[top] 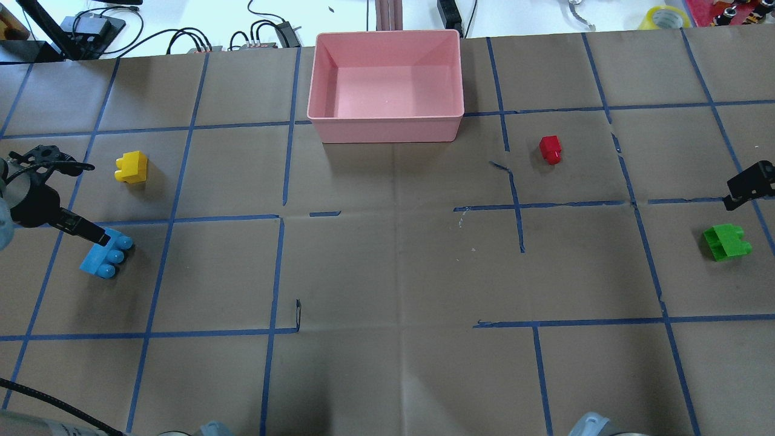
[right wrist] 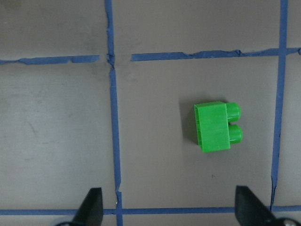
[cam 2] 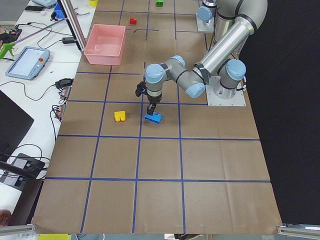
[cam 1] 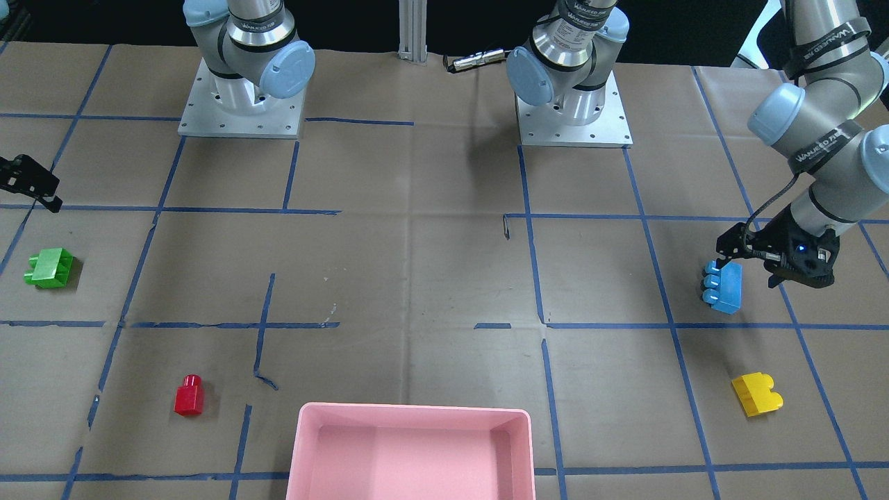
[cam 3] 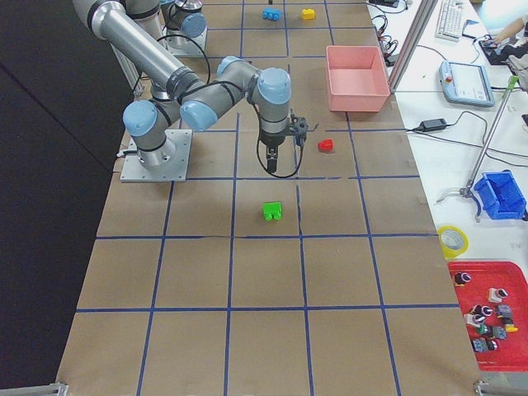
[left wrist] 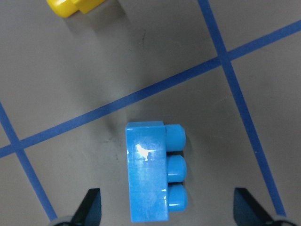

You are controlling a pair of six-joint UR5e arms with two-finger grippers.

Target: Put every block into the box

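The light blue three-stud block lies on the table between the wide-open fingers of my left gripper, which hangs low over it. The yellow block lies a little farther out on the same side. My right gripper is open and empty, with the green block on the table just ahead of it. The small red block lies near the pink box, which holds nothing. The box stands at the table's far middle edge.
Brown paper with a blue tape grid covers the table. The two arm bases stand on metal plates at the robot's side. Cables and devices lie beyond the table's far edge, behind the box.
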